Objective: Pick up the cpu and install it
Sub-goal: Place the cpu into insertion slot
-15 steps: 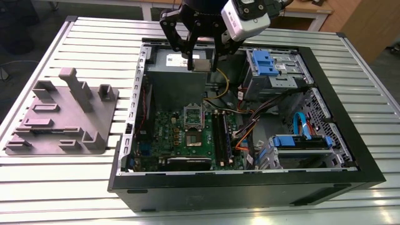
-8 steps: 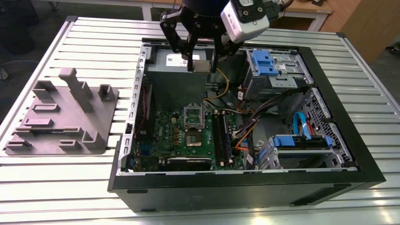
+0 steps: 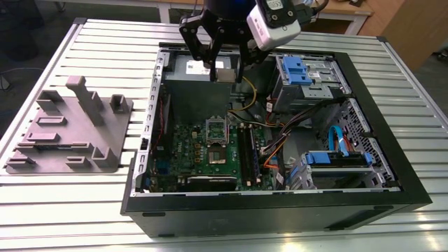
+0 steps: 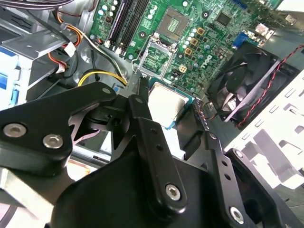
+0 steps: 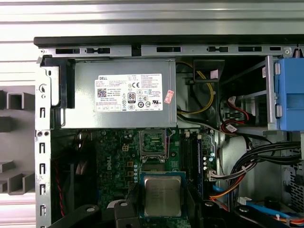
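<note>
**Cpu [image 5: 162, 195] held over open computer case [image 3: 280, 210]**

My end effector [image 3: 224, 69] pinches the cpu by its edges, above the open case. I judge this the carry step; seating calls for squaring it over the socket [image 4: 175, 20]. The case rests on a slatted metal surface [image 3: 70, 210] beside a grey fixture [image 3: 70, 131]. Wooden furniture [image 3: 395, 23] stands behind.

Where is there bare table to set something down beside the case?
Bare slats of the table lie nearer the camera than the grey fixture plate, and along the exterior view's right of the case. Inside the case it is crowded: cables fill the gap between motherboard and drive cages, and the gripper, shut on the cpu, hangs above it.
</note>
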{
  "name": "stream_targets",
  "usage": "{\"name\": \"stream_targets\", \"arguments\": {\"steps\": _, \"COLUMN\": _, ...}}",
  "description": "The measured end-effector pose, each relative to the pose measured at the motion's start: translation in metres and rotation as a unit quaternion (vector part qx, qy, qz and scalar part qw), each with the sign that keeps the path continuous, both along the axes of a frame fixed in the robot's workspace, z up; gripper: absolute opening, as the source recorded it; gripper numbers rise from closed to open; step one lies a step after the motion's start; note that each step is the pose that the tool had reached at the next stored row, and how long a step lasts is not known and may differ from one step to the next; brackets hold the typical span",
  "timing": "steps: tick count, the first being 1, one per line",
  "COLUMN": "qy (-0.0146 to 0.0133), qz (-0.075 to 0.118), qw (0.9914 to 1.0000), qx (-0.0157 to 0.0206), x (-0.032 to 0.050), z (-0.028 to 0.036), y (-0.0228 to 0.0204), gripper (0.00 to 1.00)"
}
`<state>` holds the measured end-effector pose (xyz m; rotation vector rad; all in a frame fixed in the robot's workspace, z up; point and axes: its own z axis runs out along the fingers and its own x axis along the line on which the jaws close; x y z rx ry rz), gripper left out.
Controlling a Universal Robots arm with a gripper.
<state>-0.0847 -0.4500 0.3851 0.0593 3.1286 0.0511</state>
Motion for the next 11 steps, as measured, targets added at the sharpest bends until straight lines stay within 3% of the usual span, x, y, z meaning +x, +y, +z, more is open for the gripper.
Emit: {"name": "stream_targets", "arguments": {"steps": 11, "qy": 0.0, "qz": 0.0, "qw": 1.0, "qx": -0.0001, "x": 0.0, "z": -0.0048, "y": 0.0, "gripper": 0.47}}
